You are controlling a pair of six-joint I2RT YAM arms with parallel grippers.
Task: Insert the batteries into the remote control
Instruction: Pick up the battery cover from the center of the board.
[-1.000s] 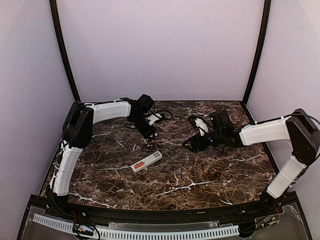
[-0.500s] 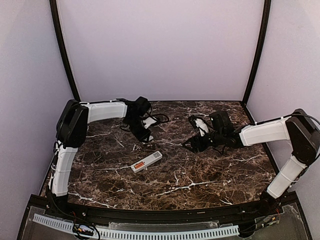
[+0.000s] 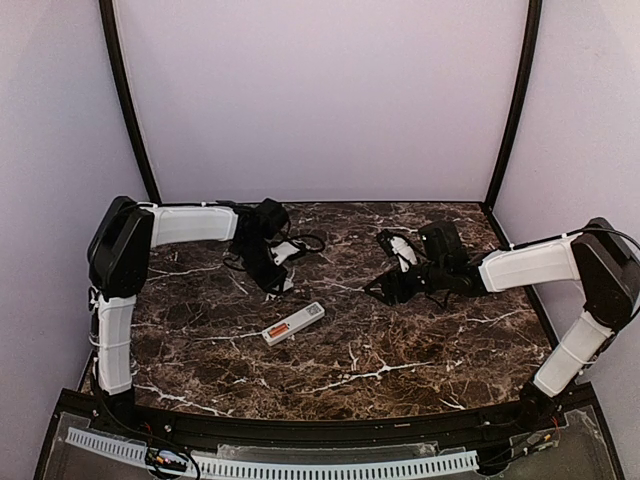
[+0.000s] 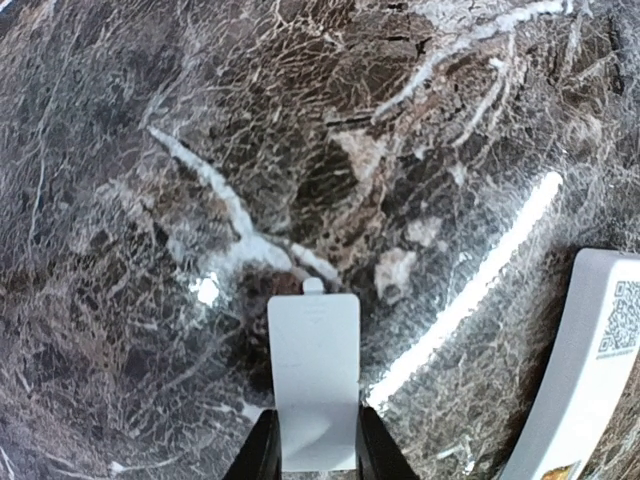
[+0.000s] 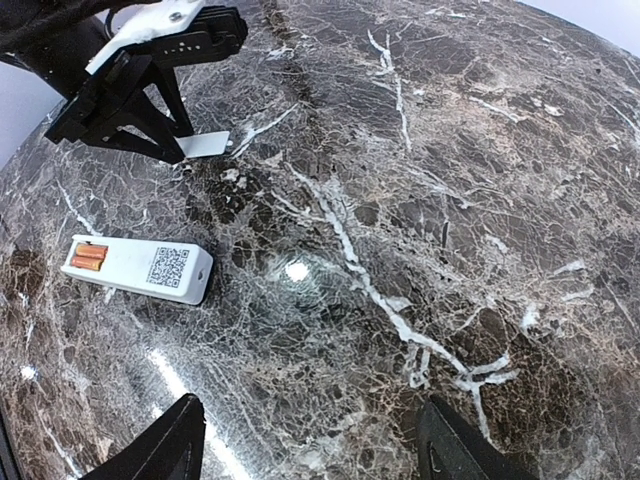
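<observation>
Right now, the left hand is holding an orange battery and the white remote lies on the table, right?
No. The left hand holds a flat white battery cover, not a battery, as the left wrist view shows. The white remote does lie on the table.

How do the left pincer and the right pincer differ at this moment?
The left pincer is shut on a small flat white plastic panel; the right pincer stands open, holding nothing. The left pincer's jaws stand narrow, the right pincer's wide. Both point down at the dark marble tabletop.

Dark marble table (image 3: 400, 350), white remote control (image 3: 294, 324)
</observation>
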